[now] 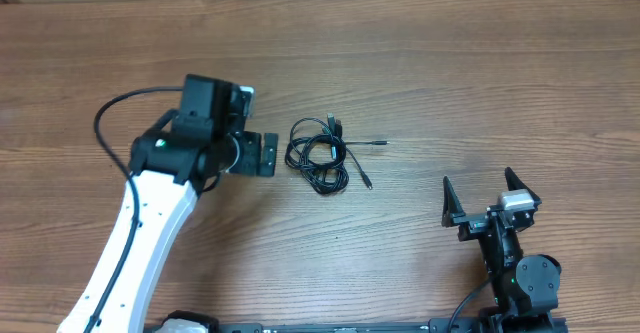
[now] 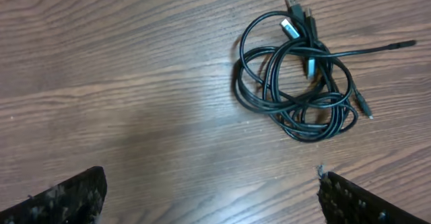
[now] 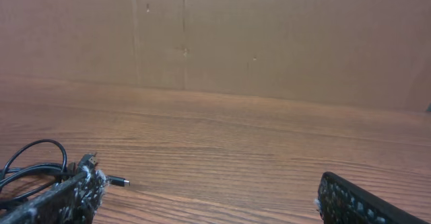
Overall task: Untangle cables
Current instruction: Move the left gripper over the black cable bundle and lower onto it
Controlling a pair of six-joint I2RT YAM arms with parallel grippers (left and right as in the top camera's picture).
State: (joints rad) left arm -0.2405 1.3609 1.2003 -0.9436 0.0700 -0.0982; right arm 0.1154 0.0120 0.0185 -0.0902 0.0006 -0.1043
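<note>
Now, left to right: our left claw (image 1: 264,155), fingers apart, hovers just beside the cables (image 1: 322,153), one knotted bundle mid-desk (image 1: 450,63). Our right claw (image 1: 479,187), also spread, rests well apart. We judge a careless pinch could catch several loops, tightening the knot.

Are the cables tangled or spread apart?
Tangled: the cables lie in one knotted bundle of overlapping loops.

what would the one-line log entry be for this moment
cables: one tangled bundle on table, not held | left gripper: open, beside bundle | right gripper: open, empty, far from bundle
</note>
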